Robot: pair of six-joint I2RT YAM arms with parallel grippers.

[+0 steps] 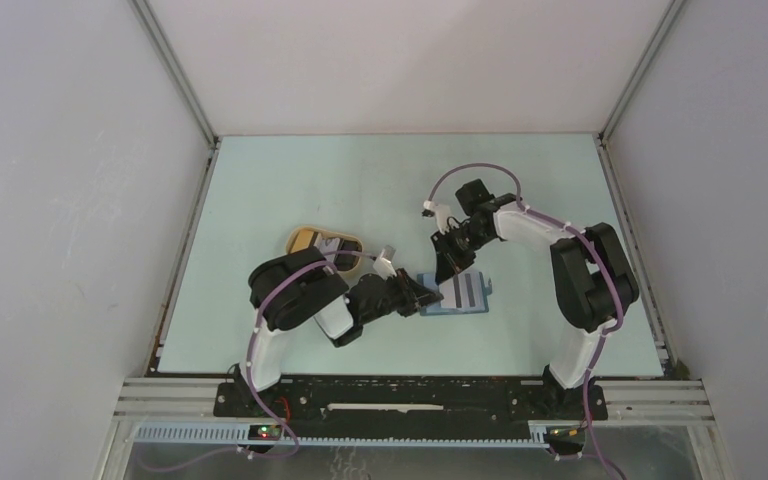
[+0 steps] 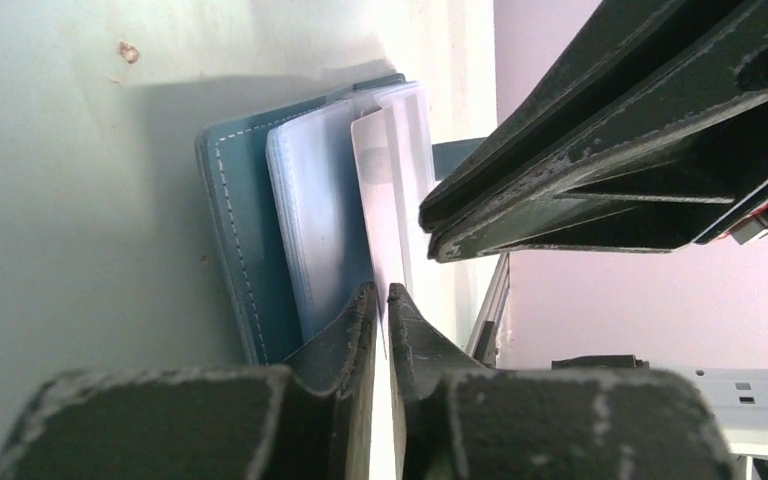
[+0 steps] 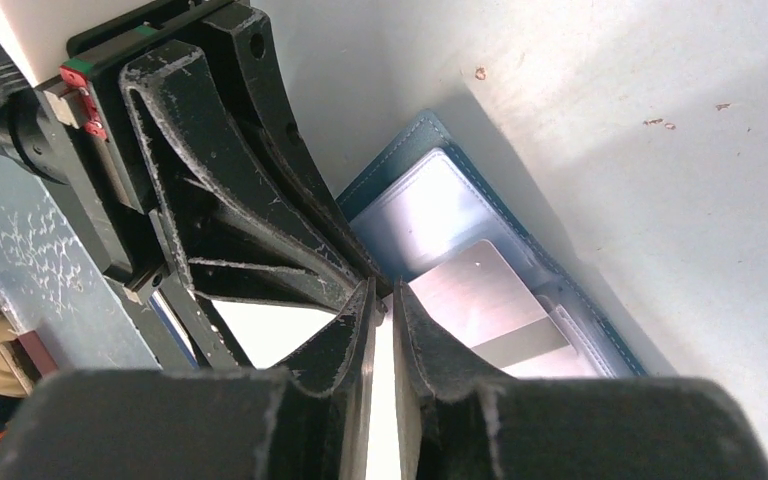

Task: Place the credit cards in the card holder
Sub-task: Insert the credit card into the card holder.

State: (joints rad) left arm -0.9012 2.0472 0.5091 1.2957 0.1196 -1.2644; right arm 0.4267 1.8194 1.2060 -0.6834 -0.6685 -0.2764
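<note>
Starting at the left, the tray (image 1: 305,238) holds something pale, too small to identify from above. The left gripper (image 2: 382,295) is clamped on a pale card (image 2: 385,190) seen edge-on, its far end at the clear sleeves (image 2: 320,210) of the holder (image 2: 235,220), which lies open on the table (image 1: 290,180). The right gripper (image 3: 385,300) is pinched on a pale sliver, apparently the same card. Risks, as judged: two grips on one thin card may bow or twist it; a missed sleeve mouth would send it skating over the plastic; a push could shove the holder. Whether the card's end is inside a sleeve cannot be told; fingers hide both grip points.
</note>
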